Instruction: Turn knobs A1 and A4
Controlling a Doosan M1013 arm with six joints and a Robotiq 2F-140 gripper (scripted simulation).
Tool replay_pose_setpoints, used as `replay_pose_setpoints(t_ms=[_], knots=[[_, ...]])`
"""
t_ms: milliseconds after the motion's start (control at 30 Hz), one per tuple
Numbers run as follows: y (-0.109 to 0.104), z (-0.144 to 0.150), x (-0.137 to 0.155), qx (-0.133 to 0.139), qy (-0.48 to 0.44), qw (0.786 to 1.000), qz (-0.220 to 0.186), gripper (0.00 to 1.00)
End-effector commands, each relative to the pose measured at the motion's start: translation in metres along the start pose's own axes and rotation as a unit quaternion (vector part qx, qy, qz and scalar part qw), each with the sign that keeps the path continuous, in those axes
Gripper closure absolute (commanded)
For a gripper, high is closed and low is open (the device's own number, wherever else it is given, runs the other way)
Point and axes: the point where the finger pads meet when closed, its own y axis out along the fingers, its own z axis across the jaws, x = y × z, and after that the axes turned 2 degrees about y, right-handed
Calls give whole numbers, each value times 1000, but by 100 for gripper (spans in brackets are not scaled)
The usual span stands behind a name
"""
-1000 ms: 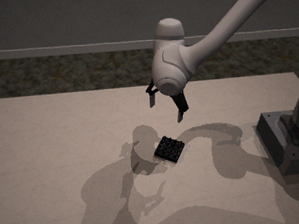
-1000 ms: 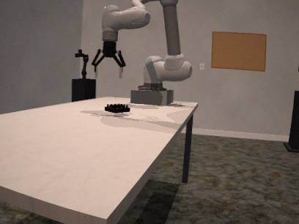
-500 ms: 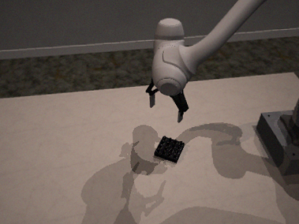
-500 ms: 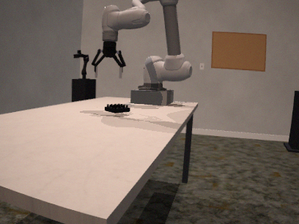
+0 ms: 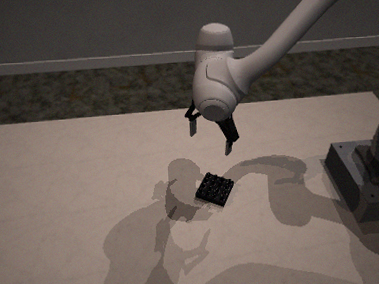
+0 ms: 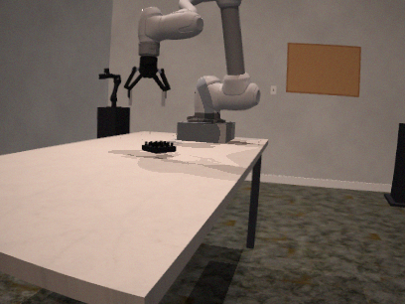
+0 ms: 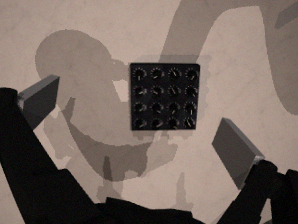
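1. Between knob turns, by the look of it: gripper [image 6: 147, 91] hanging high, spread wide, holding nothing.
2. Knob box [image 5: 215, 189] on the table [image 5: 63, 196], well below; in the wrist view [image 7: 165, 95] at about 12 o'clock between the fingers.
3. Next: descend, line up over one knob; pointers too small to read.

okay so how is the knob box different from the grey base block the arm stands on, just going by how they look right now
The knob box is black; the base block is grey. In the exterior view the knob box looks low and flat, the base block taller and bulkier. The knob box stands free under the open gripper; the base block carries the arm. Both rest on the table.
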Motion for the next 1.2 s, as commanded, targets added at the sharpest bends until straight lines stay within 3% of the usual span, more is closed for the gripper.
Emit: replay_pose_setpoints(t_ms=[0, 1167], knots=[[0, 0, 0, 0, 0, 1000, 0, 0], [0, 0, 0, 0, 0, 1000, 0, 0]])
